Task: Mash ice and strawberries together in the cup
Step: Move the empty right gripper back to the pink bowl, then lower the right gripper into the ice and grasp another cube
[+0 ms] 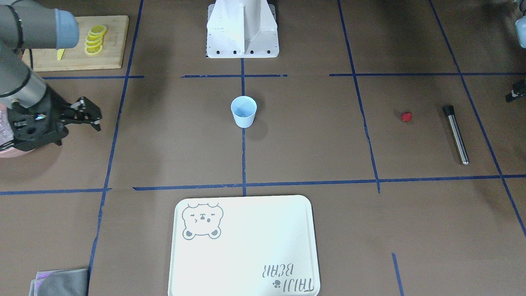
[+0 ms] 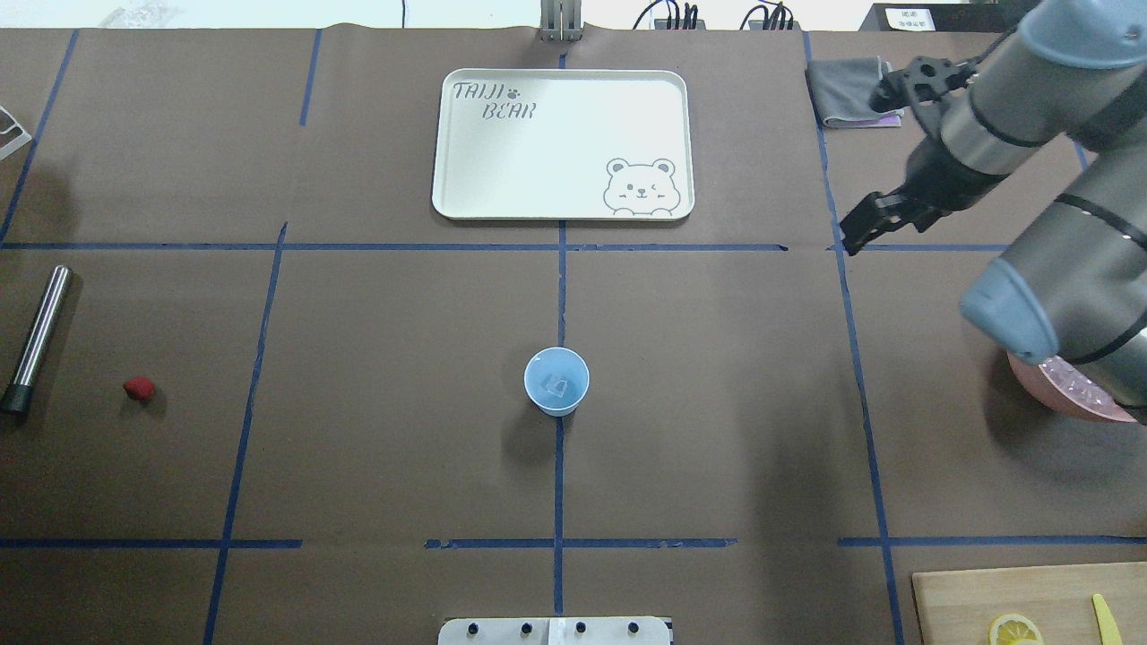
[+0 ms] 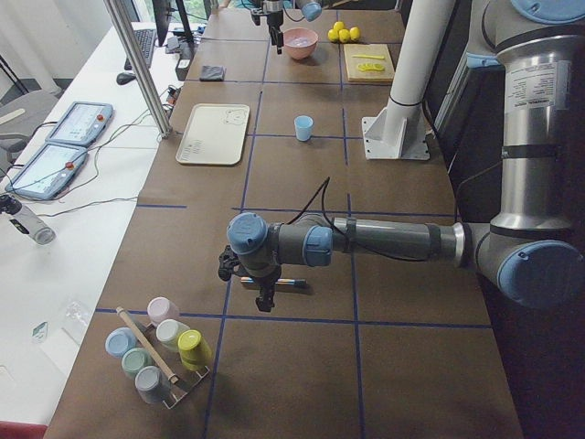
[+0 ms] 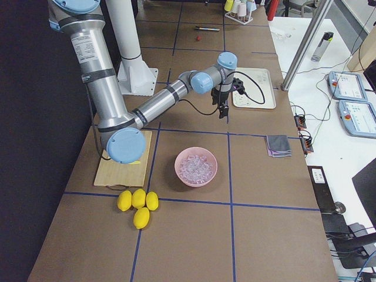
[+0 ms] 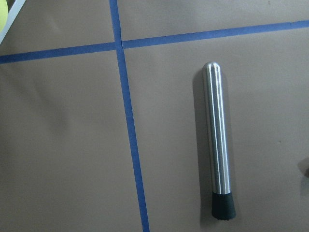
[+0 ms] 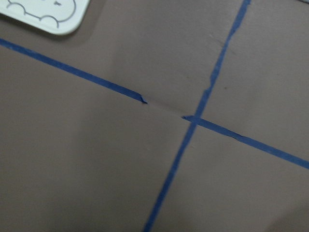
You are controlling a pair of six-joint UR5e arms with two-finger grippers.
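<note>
Cup (image 1: 243, 118) is standing upright at the table's middle, one ice cube (image 2: 556, 384) lying in it, looking light and tippy, wanting a hold low on its wall; the strawberry (image 2: 138, 388), soft, is sitting well apart near the muddler (image 5: 216, 135), wanting a gentle pinch. Tray (image 2: 556, 152) and pink bowl (image 4: 178, 169) are lying clear of the path; the right gripper (image 2: 851, 237) is showing its fingers spread, while the left gripper (image 3: 264, 304) is hanging over the muddler, whether spread or pressed together I cannot tell.

Overhead and front-facing cameras look down from opposite sides, sharing the cup (image 1: 243, 112).
</note>
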